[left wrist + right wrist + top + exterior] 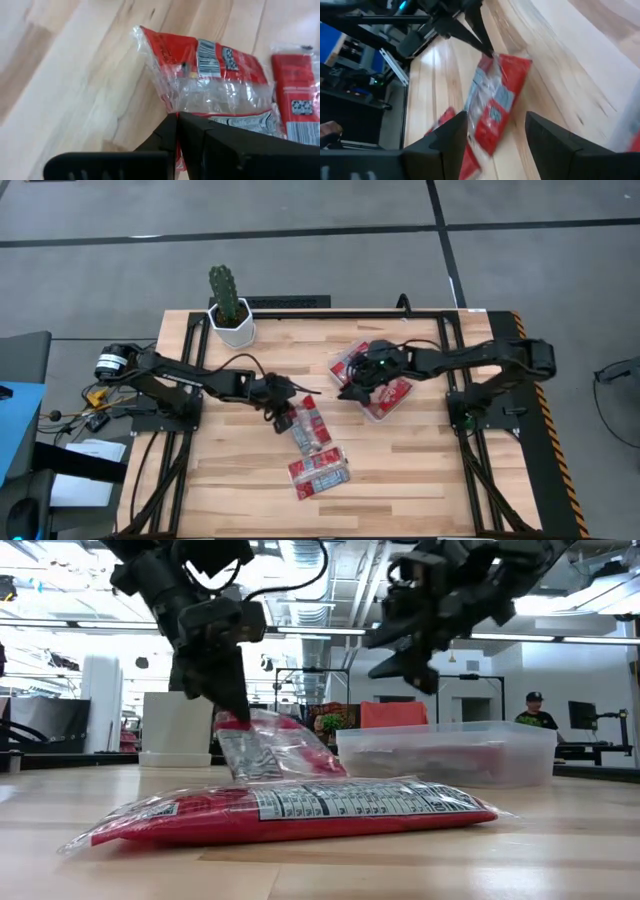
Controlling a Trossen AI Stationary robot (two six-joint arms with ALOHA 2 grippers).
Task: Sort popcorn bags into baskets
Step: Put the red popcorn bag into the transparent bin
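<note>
- The left end effector (290,409) is standing near the middle of the desk (420,470), and its fingers are pressed together on the clear end seal of one popcorn bag (309,426).
- In the low view this bag (275,745) is hanging tilted from the closed fingers, with its lower end apparently touching the desk, so the step in hand seems to be the lifting of it.
- Pinching the thin flat seal and not the puffed middle is probably sensible, because the foil body would slip or crush.
- The right end effector (352,390) is hovering at the near edge of the clear basket (392,410), with its fingers spread apart and holding nothing; the right wrist view is showing a wide gap between them.
- It is likely moving in to take the bag from the left end effector.
- The basket is already containing several red bags, on the right half of the desk.
- One more bag is lying flat nearer the front edge, apart from the basket, so the sorting looks about half done.
- A white pot with a cactus (230,305) is standing at the far side of the desk, well apart from the work.
</note>
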